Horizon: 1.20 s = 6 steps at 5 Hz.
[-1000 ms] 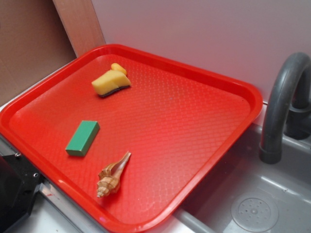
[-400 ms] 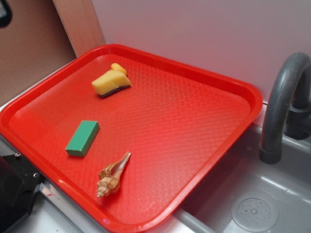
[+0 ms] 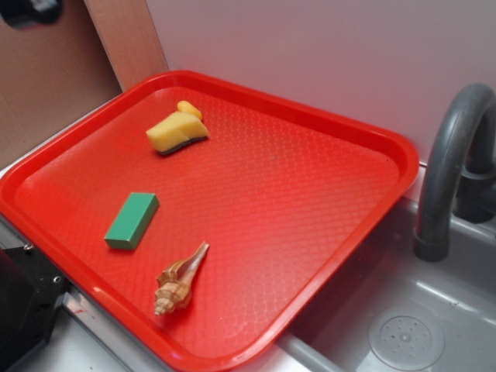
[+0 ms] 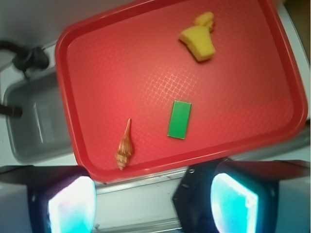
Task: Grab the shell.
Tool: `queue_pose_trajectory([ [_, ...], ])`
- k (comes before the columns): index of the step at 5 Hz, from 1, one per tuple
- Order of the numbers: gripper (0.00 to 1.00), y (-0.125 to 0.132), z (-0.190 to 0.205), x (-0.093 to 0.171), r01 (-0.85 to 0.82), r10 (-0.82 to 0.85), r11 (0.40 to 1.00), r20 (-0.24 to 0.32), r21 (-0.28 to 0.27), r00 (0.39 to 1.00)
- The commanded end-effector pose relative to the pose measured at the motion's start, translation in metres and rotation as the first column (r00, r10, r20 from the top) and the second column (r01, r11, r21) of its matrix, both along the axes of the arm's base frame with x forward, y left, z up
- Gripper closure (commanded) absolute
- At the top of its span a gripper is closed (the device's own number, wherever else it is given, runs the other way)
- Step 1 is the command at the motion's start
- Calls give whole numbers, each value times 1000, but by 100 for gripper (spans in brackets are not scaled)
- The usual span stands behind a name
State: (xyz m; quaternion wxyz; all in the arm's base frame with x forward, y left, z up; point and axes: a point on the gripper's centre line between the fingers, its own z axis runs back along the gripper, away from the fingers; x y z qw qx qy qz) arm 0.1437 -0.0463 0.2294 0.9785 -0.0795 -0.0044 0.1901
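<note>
We find the shell (image 4: pixel 124 147) lying flat near the red tray (image 4: pixel 68 97) edge, beside the green block (image 4: pixel 180 119) — untouched; the gripper (image 4: pixel 153 206) hangs high above, jaws spread apart.

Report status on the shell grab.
Gripper open, high above tray. Shell untouched near front rim, beside green block. Nothing in the way.
</note>
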Motion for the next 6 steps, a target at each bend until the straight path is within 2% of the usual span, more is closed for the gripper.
queue_pose_trajectory([
  [1, 0, -40, -62, 2, 53, -56, 997, -57, -51, 997],
  [2, 0, -55, -109, 13, 56, -56, 998, -75, 10, 996],
  [3, 0, -55, -138, 23, 17, -15, 1000, -79, 19, 997],
  [4, 0, -63, -161, 26, 12, -12, 1000, -84, -3, 996],
  [6, 0, -75, -192, 18, 49, -50, 999, -130, -17, 990],
])
